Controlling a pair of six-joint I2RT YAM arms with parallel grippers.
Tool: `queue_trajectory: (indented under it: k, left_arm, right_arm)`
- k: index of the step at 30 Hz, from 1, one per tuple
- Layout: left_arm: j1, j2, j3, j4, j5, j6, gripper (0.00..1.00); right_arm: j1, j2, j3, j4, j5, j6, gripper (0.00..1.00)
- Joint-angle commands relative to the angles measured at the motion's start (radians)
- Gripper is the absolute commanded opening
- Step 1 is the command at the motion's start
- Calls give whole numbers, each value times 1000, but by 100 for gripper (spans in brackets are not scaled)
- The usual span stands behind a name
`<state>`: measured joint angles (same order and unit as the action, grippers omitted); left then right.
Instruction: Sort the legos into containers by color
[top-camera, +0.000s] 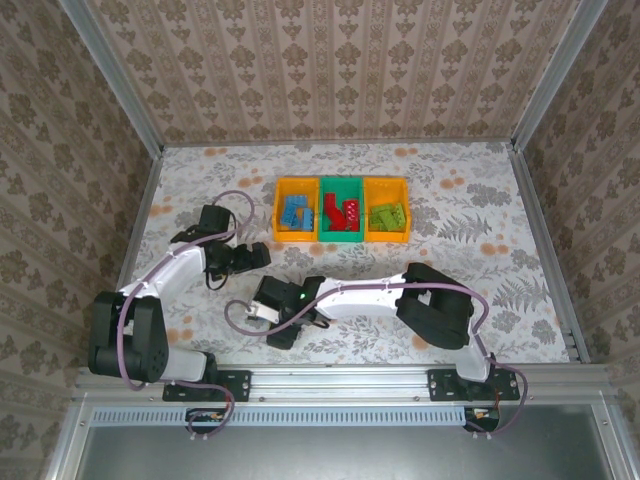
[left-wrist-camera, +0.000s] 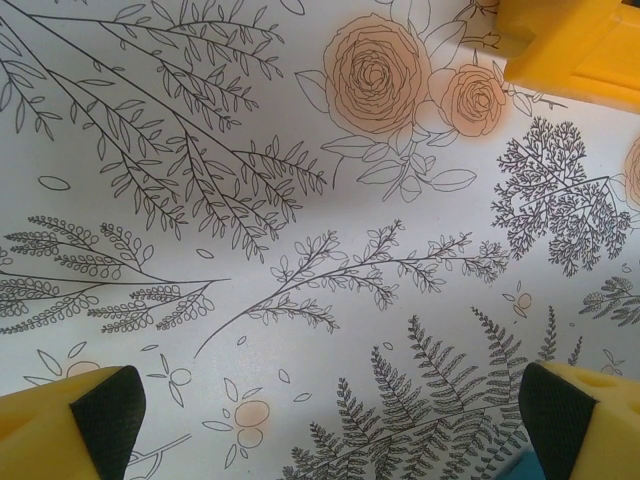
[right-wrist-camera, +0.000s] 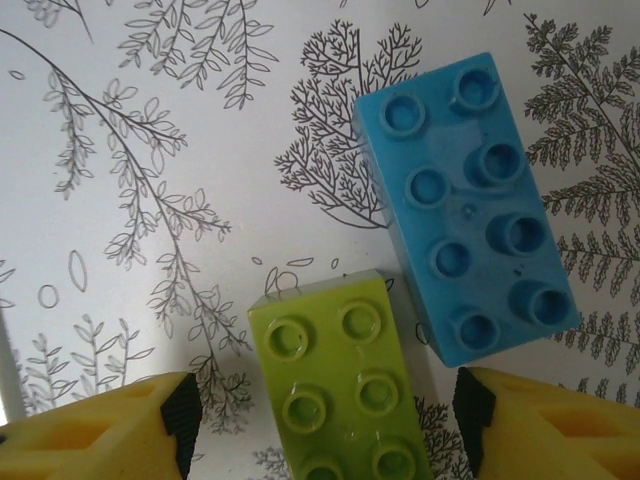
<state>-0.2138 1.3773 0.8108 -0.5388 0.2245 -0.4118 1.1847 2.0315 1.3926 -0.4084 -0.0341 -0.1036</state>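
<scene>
The containers (top-camera: 341, 186) stand in a row at the back middle: an orange bin with blue legos (top-camera: 294, 215), a green bin with red legos (top-camera: 343, 214) and an orange bin with green legos (top-camera: 388, 215). In the right wrist view a light green lego (right-wrist-camera: 340, 385) lies studs up on the table between the fingers of my right gripper (right-wrist-camera: 327, 420). The gripper is open, with a gap on each side of the brick. A blue lego (right-wrist-camera: 465, 205) lies just beyond it to the right. My left gripper (left-wrist-camera: 325, 420) hangs wide open over bare tablecloth.
The table is covered by a leaf-and-flower patterned cloth (top-camera: 480, 230). A corner of an orange bin (left-wrist-camera: 580, 40) shows at the top right of the left wrist view. In the top view both grippers (top-camera: 255, 258) (top-camera: 280, 330) sit left of centre, in front of the bins.
</scene>
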Motion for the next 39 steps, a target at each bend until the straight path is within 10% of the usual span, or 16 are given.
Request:
queue_trajectory:
  k: [1, 14, 24, 39]
  left_arm:
    - [11, 2, -15, -8, 14, -12, 100]
    - [14, -12, -22, -23, 2, -13, 100]
    - [15, -25, -29, -18, -6, -22, 100]
    - [-35, -47, -30, -42, -42, 7, 100]
  right_arm:
    - [0, 34, 29, -54, 23, -23, 66]
    - [-24, -13, -36, -27, 130, -9, 32]
    - [-123, -252, -177, 123, 39, 61, 27]
    - [-570, -369, -184, 24, 122, 383, 25]
